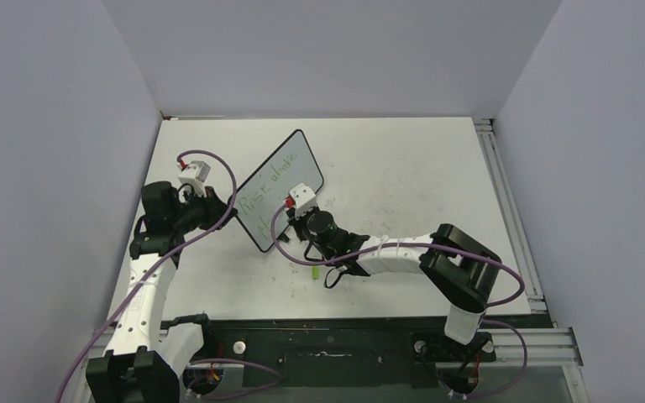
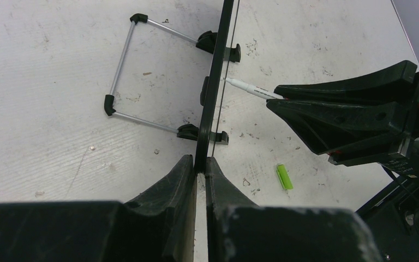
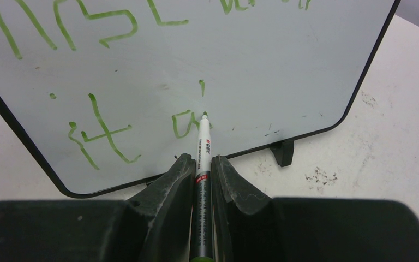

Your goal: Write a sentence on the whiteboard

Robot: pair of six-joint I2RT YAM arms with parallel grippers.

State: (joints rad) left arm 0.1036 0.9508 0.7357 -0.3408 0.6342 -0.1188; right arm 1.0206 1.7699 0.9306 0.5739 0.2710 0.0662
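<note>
Right gripper is squeezed tight on the thin white marker pen with a green tip, and the tip touches the small white board with a black frame, which stands up on the white desk. Left gripper pinches the board's edge. To write the green sentence well, press softly, go slow, and hold the board steady.

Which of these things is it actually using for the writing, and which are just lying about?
In use: whiteboard, green sentence, marker in the right hand, left hand clamping the board's edge.
Lying about: green cap on the table.
</note>
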